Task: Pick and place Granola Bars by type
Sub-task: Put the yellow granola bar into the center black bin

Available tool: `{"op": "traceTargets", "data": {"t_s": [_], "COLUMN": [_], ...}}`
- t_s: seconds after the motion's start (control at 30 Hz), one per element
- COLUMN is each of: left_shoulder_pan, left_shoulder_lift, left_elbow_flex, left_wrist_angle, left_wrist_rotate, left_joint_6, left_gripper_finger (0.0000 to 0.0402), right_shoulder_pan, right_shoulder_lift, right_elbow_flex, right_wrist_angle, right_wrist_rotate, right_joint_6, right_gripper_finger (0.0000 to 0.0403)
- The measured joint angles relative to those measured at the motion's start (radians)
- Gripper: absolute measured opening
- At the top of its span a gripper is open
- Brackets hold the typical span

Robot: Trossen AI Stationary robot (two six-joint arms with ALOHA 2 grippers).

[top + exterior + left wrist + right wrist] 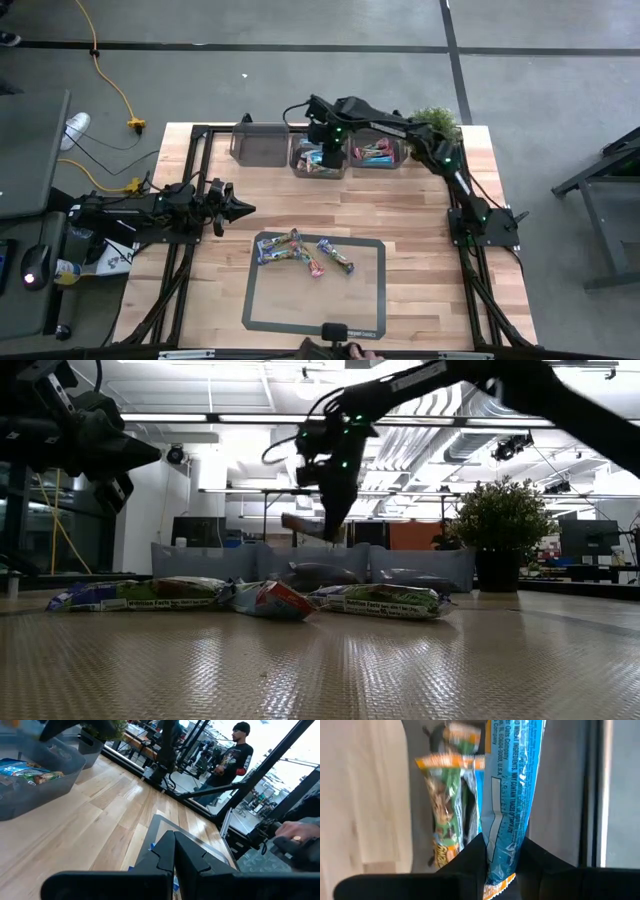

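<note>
My right gripper [330, 152] is at the table's far side, over the middle clear bin [318, 170], shut on a bright blue granola bar [512, 780]. That bin holds other bars [445, 815]. The right bin [378, 160] holds pink and multicolour bars. The left bin [258, 146] looks bare. Several bars [305, 253] lie flat in a loose heap on the dark-framed mat [370, 300]. They also show in the low view [260, 598]. My left gripper [240, 208] is shut and empty, above the table left of the mat. My right gripper pinches the blue bar between its two fingers near one end [501, 847]. The crimped end [499, 889] sticks out behind the fingers. The fingers come from above, pointing down across the bar. The bar reaches out past the fingertips, lifted clear above the bin.
A potted plant [436, 122] stands at the far right corner, beside the right bin. A person [232, 755] stands beyond the table. A hand [295, 832] shows at the table's near edge. Bare wood lies between the mat and the bins.
</note>
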Motion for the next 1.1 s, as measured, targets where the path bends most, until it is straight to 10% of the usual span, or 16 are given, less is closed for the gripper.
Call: {"op": "traceTargets", "data": {"t_s": [0.17,0.73,1.1], "left_shoulder_pan": [0.000,0.000,0.000], "left_shoulder_lift": [0.000,0.000,0.000], "left_elbow_flex": [0.000,0.000,0.000], "left_wrist_angle": [0.000,0.000,0.000], "left_wrist_rotate": [0.000,0.000,0.000], "left_joint_6": [0.000,0.000,0.000], "left_gripper_finger": [0.0001,0.0001,0.0001], "right_shoulder_pan": [0.002,0.028,0.028], "right_shoulder_lift": [0.130,0.136,0.135], "right_elbow_flex": [0.172,0.108,0.108], "right_wrist_angle": [-0.175,-0.135,-0.127], "right_wrist_rotate": [0.055,0.061,0.104], "right_joint_6": [-0.042,-0.072,-0.072], "right_gripper_finger": [0.0069,0.0070,0.0157]}}
